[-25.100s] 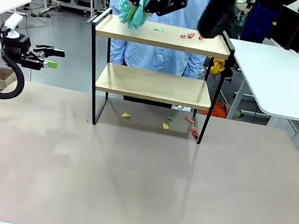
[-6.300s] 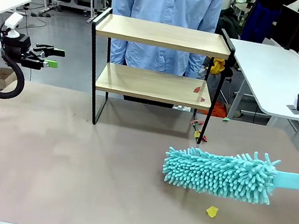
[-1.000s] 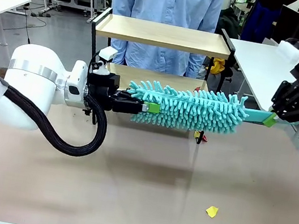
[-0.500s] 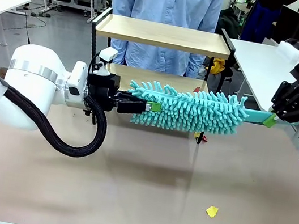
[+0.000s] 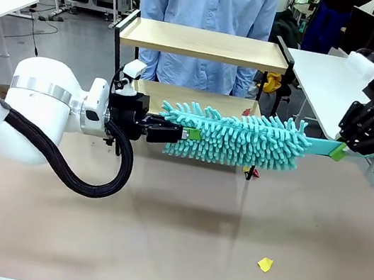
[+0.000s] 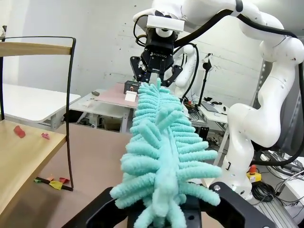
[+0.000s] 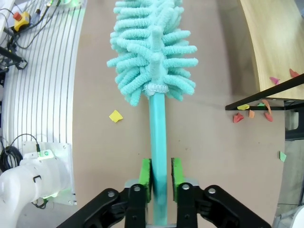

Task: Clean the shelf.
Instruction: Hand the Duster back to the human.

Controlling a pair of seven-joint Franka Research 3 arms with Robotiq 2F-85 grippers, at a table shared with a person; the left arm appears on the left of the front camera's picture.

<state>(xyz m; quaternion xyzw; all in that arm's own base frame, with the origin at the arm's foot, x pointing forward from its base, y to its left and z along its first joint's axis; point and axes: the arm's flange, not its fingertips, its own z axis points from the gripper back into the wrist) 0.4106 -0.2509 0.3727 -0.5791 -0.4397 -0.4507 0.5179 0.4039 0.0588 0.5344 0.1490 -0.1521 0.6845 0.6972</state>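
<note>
Shelf is rigid; I grip the soft, light duster: left gripper clamped on its tip, right gripper jaws straddling its handle, slightly parted.

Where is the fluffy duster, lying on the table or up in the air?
Up in the air, level. The left gripper pinches the duster by its tip; its handle sits between the right gripper pads, above the table.
</note>
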